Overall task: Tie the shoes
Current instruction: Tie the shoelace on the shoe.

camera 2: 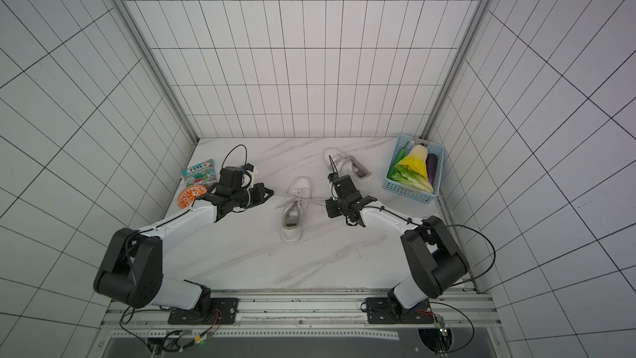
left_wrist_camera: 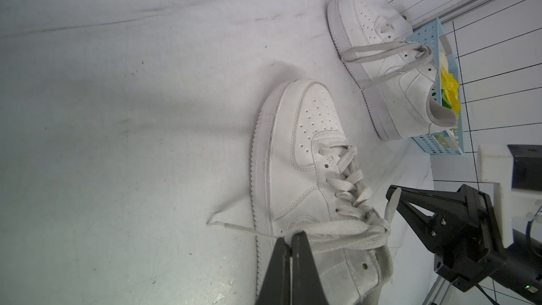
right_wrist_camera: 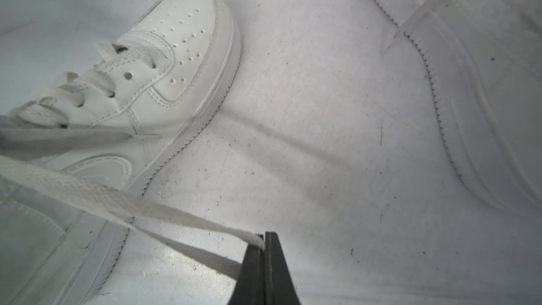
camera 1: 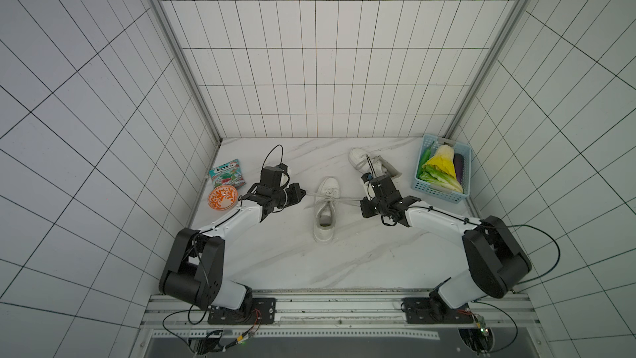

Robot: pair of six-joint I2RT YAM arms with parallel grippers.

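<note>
The left gripper point(left_wrist_camera: 290, 239) clamps 1 lace point(left_wrist_camera: 337, 229) of the near shoe point(camera 1: 326, 208). The right gripper point(right_wrist_camera: 264, 240) pinches the other lace point(right_wrist_camera: 117, 199).

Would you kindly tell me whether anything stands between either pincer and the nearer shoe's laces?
Nothing visible does. The left pincer and right pincer are each shut on a lace of the nearer shoe; the other shoe and basket lie apart.
</note>
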